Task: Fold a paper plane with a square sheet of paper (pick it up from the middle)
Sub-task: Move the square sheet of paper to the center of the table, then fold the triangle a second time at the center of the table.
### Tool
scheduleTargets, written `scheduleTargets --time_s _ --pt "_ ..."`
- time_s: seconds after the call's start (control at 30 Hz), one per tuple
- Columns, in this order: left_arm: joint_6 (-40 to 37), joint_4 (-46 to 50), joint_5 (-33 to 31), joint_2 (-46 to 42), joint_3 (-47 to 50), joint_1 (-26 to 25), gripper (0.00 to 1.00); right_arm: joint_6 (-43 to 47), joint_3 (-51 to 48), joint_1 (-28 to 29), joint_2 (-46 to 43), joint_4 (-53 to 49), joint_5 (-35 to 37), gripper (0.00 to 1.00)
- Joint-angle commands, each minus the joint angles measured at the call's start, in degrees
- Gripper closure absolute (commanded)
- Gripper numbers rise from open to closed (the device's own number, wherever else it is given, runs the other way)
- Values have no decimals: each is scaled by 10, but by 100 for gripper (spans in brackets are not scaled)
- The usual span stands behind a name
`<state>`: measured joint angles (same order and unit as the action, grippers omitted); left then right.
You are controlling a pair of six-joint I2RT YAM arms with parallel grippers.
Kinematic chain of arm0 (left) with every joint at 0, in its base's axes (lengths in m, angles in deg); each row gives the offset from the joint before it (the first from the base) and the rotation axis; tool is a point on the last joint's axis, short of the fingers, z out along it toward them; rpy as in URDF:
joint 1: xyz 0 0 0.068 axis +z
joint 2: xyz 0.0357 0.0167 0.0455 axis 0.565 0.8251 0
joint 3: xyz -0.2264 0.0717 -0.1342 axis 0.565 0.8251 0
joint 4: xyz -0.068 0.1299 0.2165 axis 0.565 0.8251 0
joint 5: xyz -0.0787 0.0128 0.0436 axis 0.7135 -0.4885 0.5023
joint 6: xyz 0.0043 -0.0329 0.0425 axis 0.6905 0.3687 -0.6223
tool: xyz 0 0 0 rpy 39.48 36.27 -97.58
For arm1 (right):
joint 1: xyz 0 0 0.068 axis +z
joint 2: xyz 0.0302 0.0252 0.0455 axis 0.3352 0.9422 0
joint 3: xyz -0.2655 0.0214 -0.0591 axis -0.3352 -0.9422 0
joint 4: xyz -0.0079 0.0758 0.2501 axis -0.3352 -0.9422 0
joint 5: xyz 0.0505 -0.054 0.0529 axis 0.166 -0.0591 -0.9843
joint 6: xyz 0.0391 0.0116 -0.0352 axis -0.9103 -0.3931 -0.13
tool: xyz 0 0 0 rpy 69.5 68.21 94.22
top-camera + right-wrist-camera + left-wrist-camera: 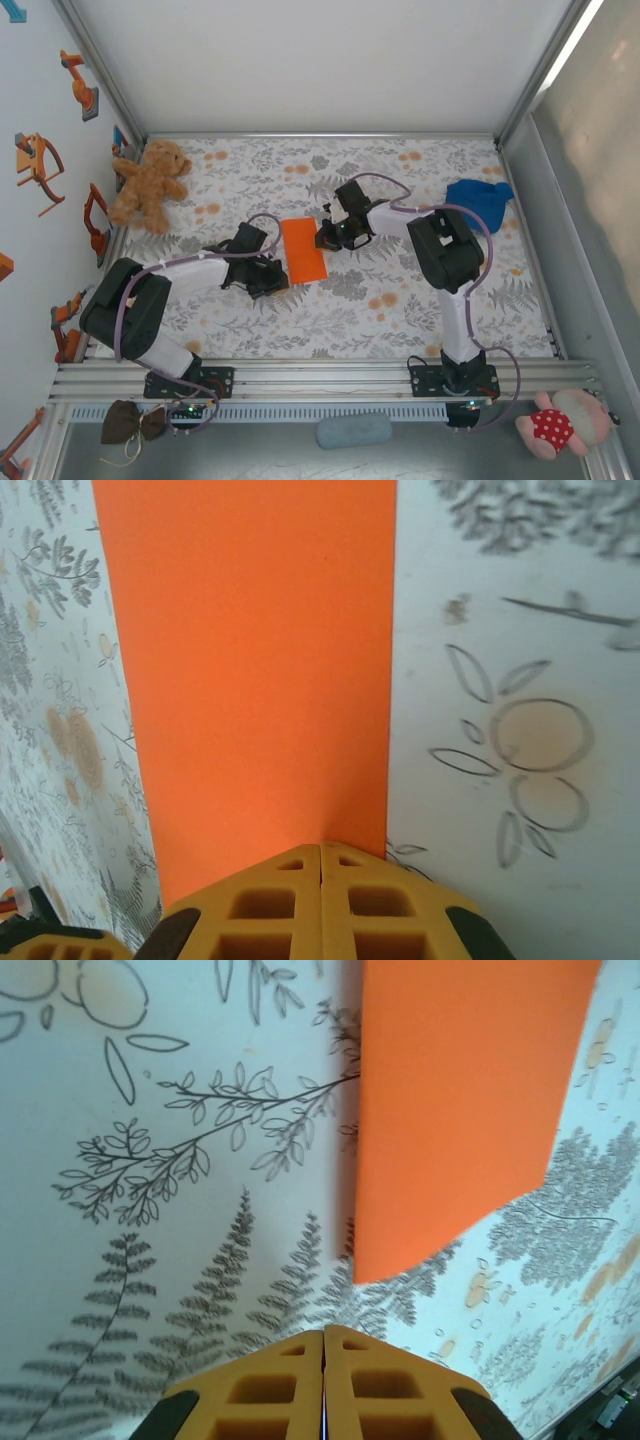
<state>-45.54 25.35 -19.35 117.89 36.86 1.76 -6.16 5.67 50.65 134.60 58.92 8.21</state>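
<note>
From above, we see the orange sheet of paper [303, 250] lying mid-table as a narrow, smooth, matte oblong with crisp straight edges. It rests on a table [400, 320] covered in a pale cloth printed with grey ferns and orange blossoms. The left gripper [275, 278] sits just beside the sheet's near left corner. The right gripper [325, 238] meets the sheet's far right edge. A fuzzy brown teddy bear [150, 185] slumps at the far left, and a crumpled blue cloth lump [480, 200] lies at the far right, both well apart from the paper. A pink plush toy [555, 425] lies off the table near the right arm's base.

From the left wrist, we see its ribbed yellow fingers [270, 1390] pressed together with nothing between them. The paper [460, 1110] lies ahead and to the right, its nearest corner apart from the tips. A thin shadow runs along its left edge.

From the right wrist, we see the same yellow fingers [270, 905] closed flat against each other, their tips over the near edge of the paper [250, 660]. We cannot tell whether any paper is pinched between them. The sheet stretches away, flat and uncreased on top.
</note>
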Motion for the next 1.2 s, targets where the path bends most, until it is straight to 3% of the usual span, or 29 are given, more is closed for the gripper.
scheduleTargets --time_s 0.0,0.1,0.2,0.5,0.53,0.57,0.63,0.73,1.17 --pt "-12 25 -22 -20 -45 6 88 -6 -25 -22 36 -144 130 100" --pt "6 1 -26 -2 -79 14 84 -37 -7 -20 -4 -110 88 99" --pt "23 -22 -19 26 -110 23 78 -72 -7 -19 -56 -65 65 90" --pt "47 -59 31 119 -175 34 72 -121 -106 -19 -184 -12 136 67" --pt "53 -68 42 126 -179 33 72 -126 -122 -19 -193 -2 136 64" --pt "60 -78 50 133 -183 33 71 -131 -140 -19 -204 13 132 50" --pt "69 -83 52 145 -192 33 71 -142 -168 -19 -222 36 123 42" --pt "76 -80 36 160 -202 37 70 -151 -196 -18 -235 53 116 41" --pt "94 -79 23 232 -229 42 71 -165 -229 15 -212 90 94 63"
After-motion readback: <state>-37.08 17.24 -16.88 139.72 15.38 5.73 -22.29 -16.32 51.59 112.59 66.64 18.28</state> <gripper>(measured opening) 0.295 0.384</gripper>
